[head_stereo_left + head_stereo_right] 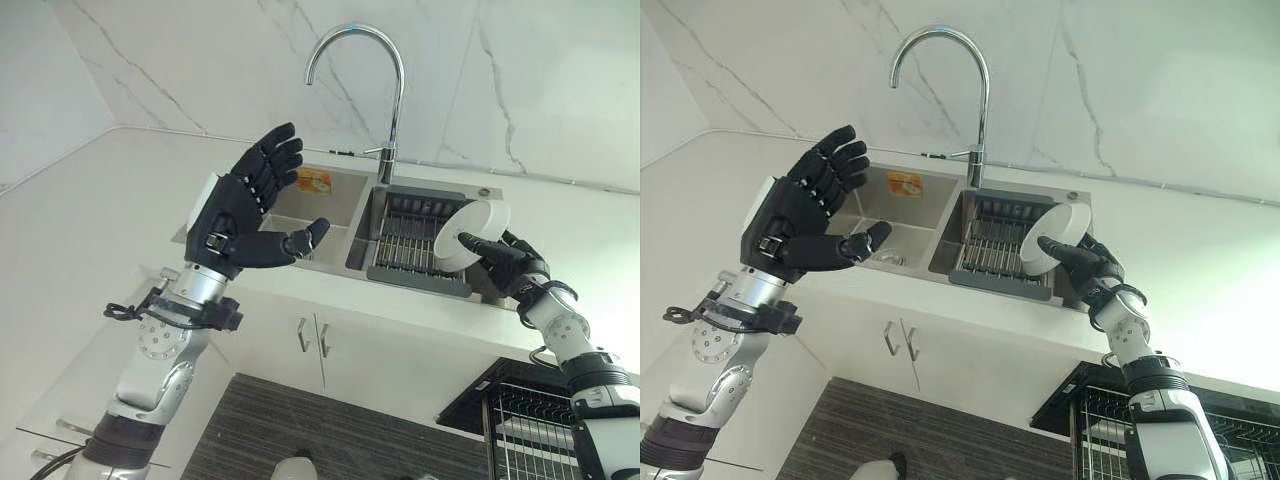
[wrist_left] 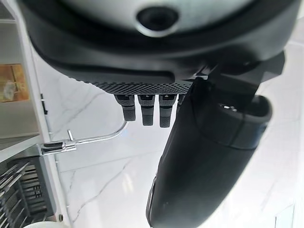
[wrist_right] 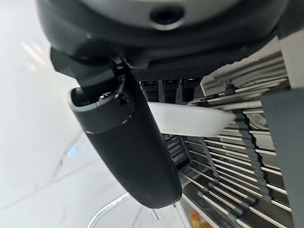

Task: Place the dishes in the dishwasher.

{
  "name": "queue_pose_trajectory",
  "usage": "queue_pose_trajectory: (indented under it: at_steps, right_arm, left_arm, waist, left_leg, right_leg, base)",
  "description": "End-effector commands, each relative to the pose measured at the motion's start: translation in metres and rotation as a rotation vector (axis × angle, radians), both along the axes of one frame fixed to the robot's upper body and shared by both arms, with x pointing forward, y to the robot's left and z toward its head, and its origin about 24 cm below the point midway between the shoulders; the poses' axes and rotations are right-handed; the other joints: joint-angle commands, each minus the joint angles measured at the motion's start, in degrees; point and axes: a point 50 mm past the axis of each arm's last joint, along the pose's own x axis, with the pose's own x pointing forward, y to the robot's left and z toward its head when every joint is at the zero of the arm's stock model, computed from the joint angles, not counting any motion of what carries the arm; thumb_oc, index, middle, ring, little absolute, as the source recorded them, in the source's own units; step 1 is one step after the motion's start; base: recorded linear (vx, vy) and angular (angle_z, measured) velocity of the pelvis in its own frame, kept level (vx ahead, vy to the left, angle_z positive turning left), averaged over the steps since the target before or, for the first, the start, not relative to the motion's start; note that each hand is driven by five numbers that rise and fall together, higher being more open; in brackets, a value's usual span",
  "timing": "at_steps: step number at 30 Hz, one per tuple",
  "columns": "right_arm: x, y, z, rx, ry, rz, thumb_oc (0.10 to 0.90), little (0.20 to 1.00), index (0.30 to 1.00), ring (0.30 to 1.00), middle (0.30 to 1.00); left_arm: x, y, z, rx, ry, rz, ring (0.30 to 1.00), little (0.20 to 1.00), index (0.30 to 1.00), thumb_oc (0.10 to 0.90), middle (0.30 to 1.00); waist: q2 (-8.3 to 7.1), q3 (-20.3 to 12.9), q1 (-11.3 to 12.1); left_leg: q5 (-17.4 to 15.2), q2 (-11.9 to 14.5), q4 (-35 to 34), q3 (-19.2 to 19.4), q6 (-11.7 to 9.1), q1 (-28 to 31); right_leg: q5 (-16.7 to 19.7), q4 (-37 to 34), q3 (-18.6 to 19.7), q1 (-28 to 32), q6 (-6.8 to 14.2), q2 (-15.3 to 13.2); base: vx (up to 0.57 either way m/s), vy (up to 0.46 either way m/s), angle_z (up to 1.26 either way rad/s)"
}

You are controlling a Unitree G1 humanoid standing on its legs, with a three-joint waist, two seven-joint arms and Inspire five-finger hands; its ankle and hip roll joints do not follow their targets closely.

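One plate [image 1: 472, 233] stands on edge over the sink rack [image 1: 415, 243], its face turned toward us. Our right hand [image 1: 505, 262] pinches its lower rim; our left hand [image 1: 243, 212] hovers open-fingered, empty.

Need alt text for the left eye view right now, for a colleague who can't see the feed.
The robot's right hand grips a round white plate on edge above the dark wire rack in the right basin of a steel double sink. The left hand is raised open and empty over the left basin, below a curved chrome tap.
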Motion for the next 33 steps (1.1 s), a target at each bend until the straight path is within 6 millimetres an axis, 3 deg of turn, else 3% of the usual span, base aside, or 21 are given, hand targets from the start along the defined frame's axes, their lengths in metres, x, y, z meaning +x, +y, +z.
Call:
queue_pose_trajectory:
  at_steps: [1, 13, 21, 24, 25, 33]
  right_arm:
    - [0.027, -0.001, 0.080, -0.022, -0.266, 0.030, 0.800, 0.900, 0.900, 0.900, 0.900]
    - [0.031, -0.012, 0.091, -0.048, -0.248, -0.013, 0.800, 0.900, 0.900, 0.900, 0.900]
    - [0.034, -0.022, 0.097, -0.071, -0.238, -0.129, 0.800, 0.900, 0.900, 0.900, 0.900]
    - [0.036, -0.023, 0.100, -0.087, -0.233, -0.161, 0.596, 0.594, 0.594, 0.594, 0.594]
    - [0.037, -0.022, 0.101, -0.096, -0.234, -0.160, 0.400, 0.300, 0.300, 0.300, 0.300]
    - [0.041, -0.016, 0.089, -0.122, -0.148, -0.139, 0.400, 0.300, 0.300, 0.300, 0.300]
  left_arm:
    - [-0.001, -0.006, 0.049, -0.040, -0.227, -0.052, 0.900, 0.900, 0.900, 0.800, 0.900]
    - [0.000, -0.006, 0.047, -0.039, -0.197, -0.056, 0.900, 0.900, 0.900, 0.800, 0.900]
    - [0.002, -0.007, 0.041, -0.045, -0.161, -0.064, 0.900, 0.900, 0.900, 0.800, 0.900]
    - [0.002, -0.008, 0.039, -0.048, -0.143, -0.069, 0.900, 0.900, 0.900, 0.800, 0.900]
    - [0.002, -0.008, 0.037, -0.050, -0.132, -0.071, 0.900, 0.900, 0.900, 0.800, 0.900]
    - [0.002, -0.011, 0.031, -0.055, -0.086, -0.084, 0.900, 0.900, 0.900, 0.800, 0.900]
  waist:
    - [-1.50, -4.1, 0.2]
    - [-1.65, -4.1, 1.3]
    - [-1.57, -4.1, 2.3]
    - [-1.50, -4.1, 2.7]
    - [-1.47, -4.0, 2.9]
    - [-1.43, -3.9, 3.9]
  left_leg:
    - [-13.5, -0.9, 5.6, -1.1, -1.0, 1.3]
    - [-13.2, -1.4, 5.6, -1.8, -1.0, 1.1]
    - [-13.1, -1.8, 5.6, -2.5, -0.8, 1.0]
    - [-13.0, -1.8, 5.6, -2.8, -0.8, 1.0]
    - [-12.9, -1.9, 5.6, -2.9, -0.8, 1.0]
    - [-12.6, -2.1, 5.6, -3.4, -0.7, 0.9]
  right_leg:
    - [-6.5, -5.3, 0.0, 6.3, 3.2, 1.1]
    - [-6.5, -5.3, -0.7, 6.6, 3.3, 0.7]
    - [-6.4, -5.3, -0.9, 6.7, 3.3, 0.6]
    - [-6.4, -5.3, -1.1, 6.7, 3.3, 0.6]
    - [-6.4, -5.3, -1.1, 6.7, 3.2, 0.6]
    - [-6.4, -5.3, -1.5, 6.8, 3.2, 0.4]
  base:
    - [0.00, 0.000, 0.00]
    - [0.00, 0.002, 0.02]
    - [0.03, 0.015, 0.07]
    - [0.04, 0.018, 0.02]
    - [0.03, 0.012, 0.02]
    - [0.03, 0.013, 0.02]
